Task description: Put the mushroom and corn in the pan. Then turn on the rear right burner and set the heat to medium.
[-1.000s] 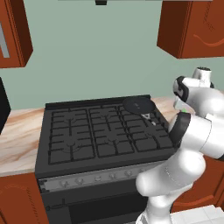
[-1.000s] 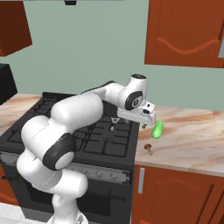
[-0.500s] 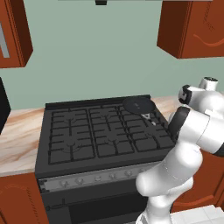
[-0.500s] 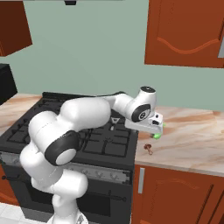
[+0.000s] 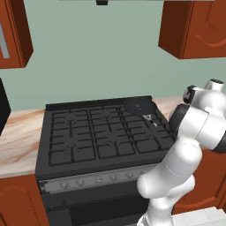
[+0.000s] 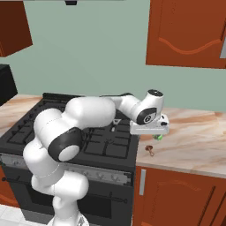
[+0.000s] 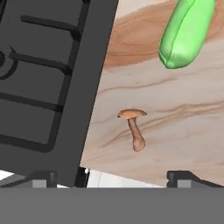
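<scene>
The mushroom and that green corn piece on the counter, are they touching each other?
Apart. The hand view shows bare marble counter between the mushroom and the corn, which lies clearly away from its cap.

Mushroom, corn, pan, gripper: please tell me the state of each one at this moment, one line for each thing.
mushroom: lying on its side on the counter beside the stove, not gripped.
corn: lying on the counter, apart from the mushroom, not gripped.
pan: on the stove's rear right grate, with nothing in it.
gripper: open, above the counter, holding nothing.
</scene>
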